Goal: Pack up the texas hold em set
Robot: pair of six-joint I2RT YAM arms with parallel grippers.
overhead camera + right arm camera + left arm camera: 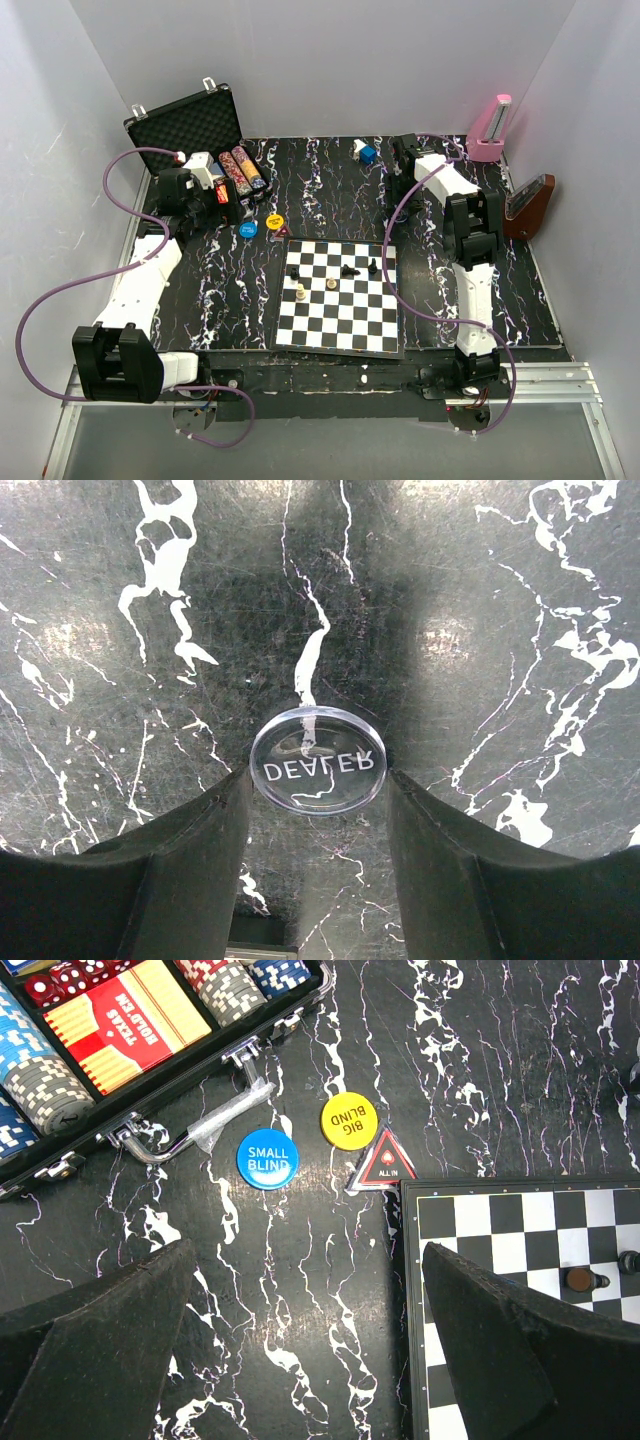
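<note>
The black case (185,125) stands open at the back left, with rows of chips (45,1080) and the red-yellow card box (125,1015) in it. A blue "small blind" disc (267,1159), a yellow "big blind" disc (348,1118) and a red "all in" triangle (385,1163) lie on the table beside the case. My left gripper (308,1260) is open and empty, just short of these discs. My right gripper (318,780) at the back right (403,160) is shut on a clear "dealer" disc (317,755), pinched at its edges between the fingertips.
The chessboard (340,300) with a few pieces lies at front centre, its corner next to the red triangle. A pink metronome (490,130) and a brown one (528,205) stand at the right edge. A small blue block (367,153) sits at the back.
</note>
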